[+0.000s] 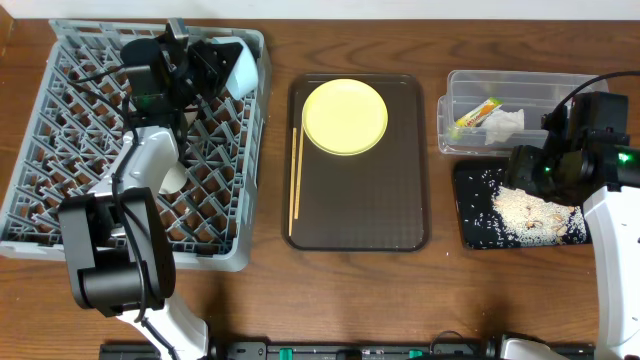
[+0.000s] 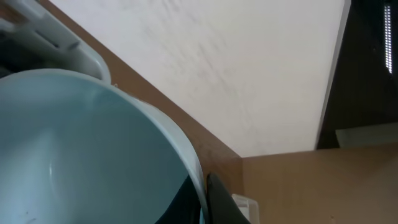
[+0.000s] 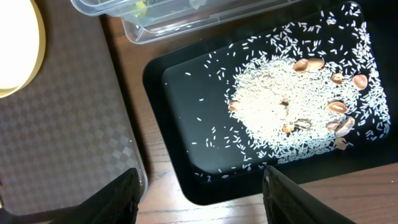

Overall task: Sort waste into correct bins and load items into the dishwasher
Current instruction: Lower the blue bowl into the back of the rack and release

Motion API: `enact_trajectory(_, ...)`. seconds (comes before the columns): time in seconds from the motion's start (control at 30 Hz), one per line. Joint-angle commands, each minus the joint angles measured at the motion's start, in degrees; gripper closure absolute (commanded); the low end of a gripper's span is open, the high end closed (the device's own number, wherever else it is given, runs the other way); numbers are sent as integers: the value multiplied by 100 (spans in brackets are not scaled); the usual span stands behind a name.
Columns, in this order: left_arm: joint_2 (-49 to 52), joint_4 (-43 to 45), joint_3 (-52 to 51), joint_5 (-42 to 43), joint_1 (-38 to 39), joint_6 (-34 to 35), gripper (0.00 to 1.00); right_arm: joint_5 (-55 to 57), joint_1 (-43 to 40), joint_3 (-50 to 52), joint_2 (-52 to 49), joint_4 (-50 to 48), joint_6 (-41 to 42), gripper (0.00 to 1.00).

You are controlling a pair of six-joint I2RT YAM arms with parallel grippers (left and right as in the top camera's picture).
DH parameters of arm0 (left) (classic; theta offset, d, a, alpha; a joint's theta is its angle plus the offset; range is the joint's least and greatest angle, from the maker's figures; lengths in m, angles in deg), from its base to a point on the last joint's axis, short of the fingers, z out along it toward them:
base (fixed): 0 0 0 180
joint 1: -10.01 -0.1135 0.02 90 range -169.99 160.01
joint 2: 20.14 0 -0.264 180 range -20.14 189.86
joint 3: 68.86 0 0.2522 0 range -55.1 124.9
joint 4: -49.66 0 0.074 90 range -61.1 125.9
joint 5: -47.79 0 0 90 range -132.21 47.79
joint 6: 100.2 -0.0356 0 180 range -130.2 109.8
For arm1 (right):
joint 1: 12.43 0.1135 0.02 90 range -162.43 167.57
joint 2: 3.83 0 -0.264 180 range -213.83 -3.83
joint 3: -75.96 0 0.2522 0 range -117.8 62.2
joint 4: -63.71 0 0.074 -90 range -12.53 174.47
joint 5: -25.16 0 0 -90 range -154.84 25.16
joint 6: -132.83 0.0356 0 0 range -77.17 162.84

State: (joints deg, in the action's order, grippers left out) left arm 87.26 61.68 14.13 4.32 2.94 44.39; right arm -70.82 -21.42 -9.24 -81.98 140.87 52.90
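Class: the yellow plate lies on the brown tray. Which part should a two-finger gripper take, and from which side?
Probably best to take the plate by its rim on the near-right side, coming down at a slant. It lies flat, so only the edge offers a hold. The chopsticks lie to its left, while the tray is bare toward the robot.

No legible text or labels.

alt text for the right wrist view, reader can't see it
A black tray holds a heap of white rice with brown bits, loose grains scattered around. A clear container at top, brown tray and yellow plate at left; the open, empty right hand hovers above.
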Motion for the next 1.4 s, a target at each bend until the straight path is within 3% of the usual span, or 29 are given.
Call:
enact_trajectory(0.0, 11, 28, 37, -179, -59, -142, 94, -28, -74, -9, 74, 17, 15, 39)
enact_trajectory(0.37, 13, 31, 37, -997, -55, -138, 94, -28, -74, -9, 74, 94, 15, 39)
enact_trajectory(0.53, 28, 120, 37, -907, -55, -140, 94, -31, -74, -9, 74, 96, 17, 39)
enact_trajectory(0.67, 214, 785, 39, -715, -55, -13, 94, -31, -74, -9, 74, 111, 17, 39)
enact_trajectory(1.1, 651, 769, 39, -544, -87, -11, 93, -28, -74, -9, 74, 175, 15, 39)
enact_trajectory(1.2, 651, 726, 37, -374, -164, -42, 83, -28, -74, -9, 74, 168, 15, 39)
enact_trajectory(1.23, 651, 719, 37, -308, -192, -122, 72, -28, -74, -9, 74, 166, 15, 39)
enact_trajectory(1.33, 651, 553, 37, -179, -313, -304, 70, -28, -74, -9, 74, 162, 15, 39)
enact_trajectory(1.37, 651, 560, 37, -98, -334, -352, 75, -28, -74, -9, 74, 170, 15, 39)
